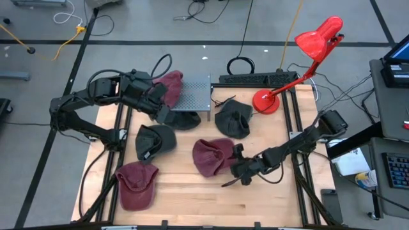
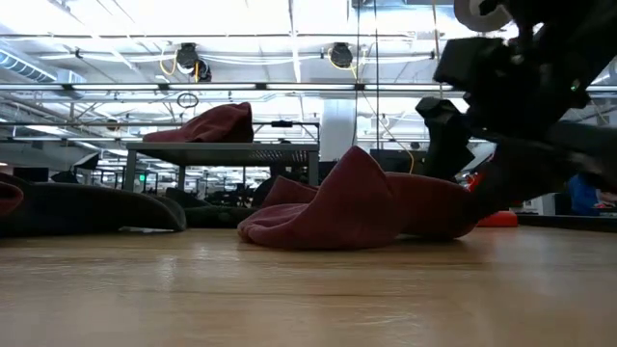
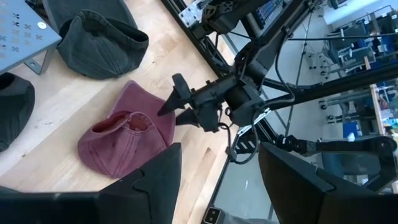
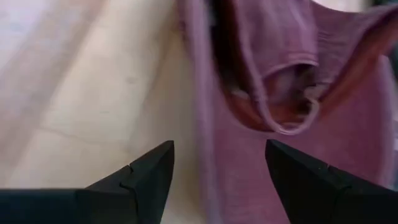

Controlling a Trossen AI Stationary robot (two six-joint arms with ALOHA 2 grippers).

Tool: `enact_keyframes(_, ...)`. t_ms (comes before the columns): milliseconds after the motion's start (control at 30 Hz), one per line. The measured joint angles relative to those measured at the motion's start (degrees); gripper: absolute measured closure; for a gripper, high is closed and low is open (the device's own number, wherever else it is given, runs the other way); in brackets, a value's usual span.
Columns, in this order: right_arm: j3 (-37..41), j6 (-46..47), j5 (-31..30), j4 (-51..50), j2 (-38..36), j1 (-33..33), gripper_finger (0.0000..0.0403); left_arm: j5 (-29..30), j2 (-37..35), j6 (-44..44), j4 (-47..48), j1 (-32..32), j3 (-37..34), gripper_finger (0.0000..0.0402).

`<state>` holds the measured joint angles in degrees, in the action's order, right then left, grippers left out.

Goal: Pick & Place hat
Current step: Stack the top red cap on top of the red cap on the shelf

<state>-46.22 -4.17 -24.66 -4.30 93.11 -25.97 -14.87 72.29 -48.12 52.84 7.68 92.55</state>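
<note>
Starting at the left, the left tool hangs over the far part of the desk, beside the grey perforated rack; its fingers stand apart with nothing between them. A maroon hat rests on the rack's left end (it shows up top in the low view too), below the arm. Under the rack lies a dark hat. Nearer, at the desk's left edge, sits another maroon hat, and just beyond it a dark grey hat.

Toward the middle lies a third maroon hat, crumpled, its opening turned up in the left wrist view. A further dark hat sits beyond it, right of the rack.

The right tool reaches in low from the right, at this middle hat's right edge. Its fingers are spread wide, one tip over bare wood just beside the hat and the other over the fabric, gripping nothing. From the low view the tool sits right against the hat (whether it touches I cannot tell).

At the far right stands a red lamp, its base on the desk's corner.
</note>
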Motion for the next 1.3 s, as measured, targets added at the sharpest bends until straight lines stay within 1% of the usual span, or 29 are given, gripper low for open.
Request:
enact_keyframes(67,-0.02,-0.11,-1.12,0.44,0.57,0.40,0.0183,0.00,0.00,-0.06,0.01,0.00,0.00,0.0183)
enact_keyframes(133,0.00,-1.29,-1.07,-0.01,0.63,0.54,0.0223,0.02,0.00,-0.18,0.00,0.00,0.00,0.0183)
enact_keyframes(200,-0.02,-2.77,-0.88,0.39,0.62,0.52,0.0277,0.02,0.00,-0.20,0.02,0.00,0.00,0.0183)
enact_keyframes(300,0.00,-3.33,-0.58,-0.06,-0.15,0.47,0.0371,0.01,0.00,-0.88,0.01,0.11,0.00,0.0183)
enact_keyframes(333,0.00,-3.80,-0.67,0.02,-0.94,0.47,0.0385,-0.02,0.00,-1.83,0.02,0.33,0.00,0.0183)
enact_keyframes(400,-0.23,-3.82,-1.76,-0.27,-2.96,0.42,0.0390,-0.01,0.00,-3.66,0.01,0.84,0.00,0.0183)
enact_keyframes(467,-1.54,-4.74,-4.84,-3.24,-5.32,0.07,0.0395,0.03,0.00,-5.19,0.02,1.35,0.00,0.0183)
enact_keyframes(567,-5.60,-8.98,-10.36,-8.64,-9.79,0.00,0.0397,-0.06,0.00,-9.02,0.02,1.77,-0.01,0.0183)
enact_keyframes(700,-10.83,-16.67,-16.56,-14.03,-14.49,0.27,0.0398,-0.02,0.00,-11.73,-0.34,2.02,-0.02,0.0183)
enact_keyframes(800,-13.76,-21.67,-21.10,-14.51,-17.64,0.80,0.0399,-0.02,0.00,-14.86,-1.54,2.05,-0.02,0.0183)
enact_keyframes(900,-15.58,-25.63,-27.12,-14.78,-20.41,1.22,0.0399,-0.03,0.02,-18.01,-5.24,2.04,-0.02,0.0183)
enact_keyframes(967,-16.32,-27.90,-29.84,-13.97,-22.03,1.63,0.0399,-0.04,0.02,-19.50,-7.98,2.03,-0.02,0.0183)
enact_keyframes(1167,-17.33,-32.65,-31.05,-10.82,-26.02,3.03,0.0399,0.01,0.02,-21.57,-15.05,2.04,-0.02,0.0183)
enact_keyframes(1300,-17.26,-37.39,-32.62,-5.57,-27.96,3.10,0.0399,0.54,0.41,-21.05,-16.27,2.05,-0.02,0.0183)
